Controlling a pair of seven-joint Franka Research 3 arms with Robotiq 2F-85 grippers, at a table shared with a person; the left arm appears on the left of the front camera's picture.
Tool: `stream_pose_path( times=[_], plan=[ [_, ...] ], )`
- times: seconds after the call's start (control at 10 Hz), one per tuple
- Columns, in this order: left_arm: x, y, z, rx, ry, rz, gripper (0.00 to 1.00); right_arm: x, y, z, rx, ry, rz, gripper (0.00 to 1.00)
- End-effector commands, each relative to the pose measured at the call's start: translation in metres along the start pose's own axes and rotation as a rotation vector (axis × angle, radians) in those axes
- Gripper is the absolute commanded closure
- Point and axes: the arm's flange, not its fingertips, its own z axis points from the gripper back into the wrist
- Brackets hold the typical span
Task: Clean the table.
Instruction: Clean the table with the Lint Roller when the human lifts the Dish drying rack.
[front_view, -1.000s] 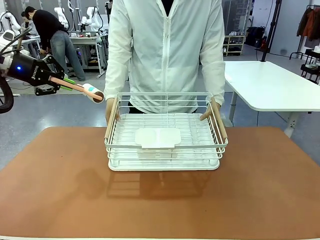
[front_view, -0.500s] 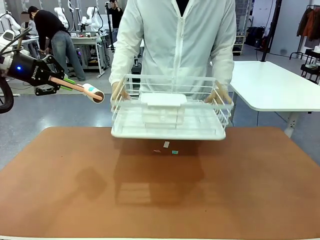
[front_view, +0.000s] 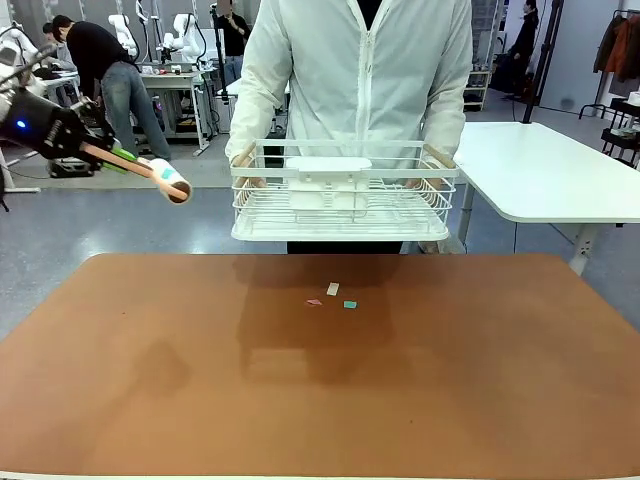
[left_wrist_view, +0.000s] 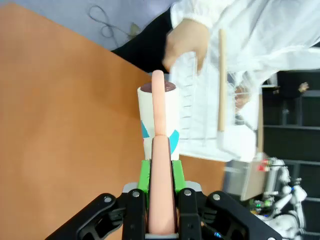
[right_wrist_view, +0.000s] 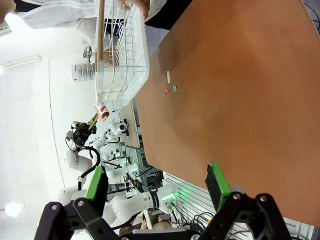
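Table (front_view: 120, 400), long axis left-right, three scraps (front_view: 333, 289) near its middle

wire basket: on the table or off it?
Off. The person holds the wire basket in the air above the table; small scraps lie on its top.

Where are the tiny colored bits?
In the front view, the three tiny bits lie on the table, mid-width and toward its far edge, just in front of the wire basket that the person holds up in the air.
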Motion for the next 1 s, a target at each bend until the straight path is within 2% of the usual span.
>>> stream_pose_path(
  times=[0.0,0.1,0.2,0.3,0.4,0.6,0.7,0.9],
  plan=[
    [0.01,-0.015,0.029,0.209,0.094,-0.212,0.79,-0.003,0.002,-0.001,0.019,-0.01,0.015,0.0],
    [0.021,-0.025,0.028,0.204,0.161,-0.353,0.79,-0.003,0.002,-0.001,0.019,-0.01,0.015,0.0],
    [0.03,-0.032,0.018,0.195,0.151,-0.59,0.79,-0.003,0.002,-0.001,0.019,-0.01,0.015,0.0],
    [0.035,-0.032,-0.006,0.243,0.146,-0.705,0.79,-0.003,0.002,-0.001,0.019,-0.01,0.015,0.0],
    [0.036,-0.031,-0.032,0.236,0.176,-0.699,0.79,-0.003,0.002,-0.001,0.019,-0.01,0.015,0.0],
    [0.038,-0.031,-0.057,0.12,0.191,-0.481,0.79,-0.003,0.002,-0.001,0.019,-0.01,0.015,0.0],
    [0.024,-0.04,-0.038,0.259,0.214,-0.664,0.79,-0.003,0.002,-0.001,0.019,-0.01,0.015,0.0],
    [0.024,-0.04,-0.038,0.259,0.214,-0.664,0.79,-0.003,0.002,-0.001,0.019,-0.01,0.015,0.0]
  ],
)
